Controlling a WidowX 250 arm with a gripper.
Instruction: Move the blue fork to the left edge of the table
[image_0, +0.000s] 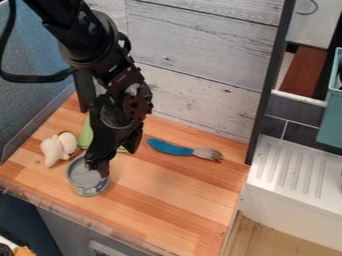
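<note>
The blue fork (175, 149) lies flat on the table (167, 200), to the right of the gripper (99, 165) and toward the plank wall (200, 65) behind. Its long axis runs mostly across the view, slanting slightly down to the right, with the rounded handle end to the left and the tines to the right. The handle is blue and gently curved; the head is greyish and splits into short tines. The gripper hangs at the rim of a round metal can (87, 187); how far it is open, and whether it has hold of anything, cannot be told. The tabletop is striped, light brown wood, and the wall's pale grey planks show dark grain. Left of the can sits a rounded, white toy (53, 150).
</note>
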